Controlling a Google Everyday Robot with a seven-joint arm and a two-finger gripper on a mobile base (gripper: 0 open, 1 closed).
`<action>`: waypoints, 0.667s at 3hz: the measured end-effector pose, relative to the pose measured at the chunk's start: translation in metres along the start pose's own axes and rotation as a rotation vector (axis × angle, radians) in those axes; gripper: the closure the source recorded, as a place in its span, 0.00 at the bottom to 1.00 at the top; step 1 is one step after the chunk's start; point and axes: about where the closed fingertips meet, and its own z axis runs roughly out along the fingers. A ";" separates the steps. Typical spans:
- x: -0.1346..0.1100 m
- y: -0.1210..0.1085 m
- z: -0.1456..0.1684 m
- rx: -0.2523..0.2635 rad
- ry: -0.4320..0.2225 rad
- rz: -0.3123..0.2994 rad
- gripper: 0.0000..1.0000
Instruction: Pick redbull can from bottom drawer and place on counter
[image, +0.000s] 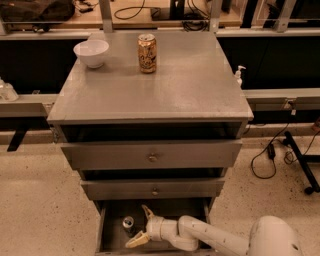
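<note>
The redbull can (128, 223) stands upright in the left part of the open bottom drawer (111, 239), its shiny top showing. My gripper (141, 228) is inside the drawer just right of the can, open, with one cream finger (148, 212) behind the can and the other (136, 242) in front of it. The fingers bracket the can's right side without closing on it. The white arm runs off to the lower right. The counter (190, 85) is the broad grey top of the cabinet above.
A gold-orange can (147, 53) and a white bowl (91, 52) stand at the back of the counter. Two knobbed drawers (152, 156) are slightly pulled out above the bottom drawer. Cables lie on the floor at right.
</note>
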 end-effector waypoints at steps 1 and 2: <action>0.004 -0.013 0.012 0.024 0.028 -0.015 0.00; 0.002 -0.019 0.027 0.054 0.052 -0.070 0.00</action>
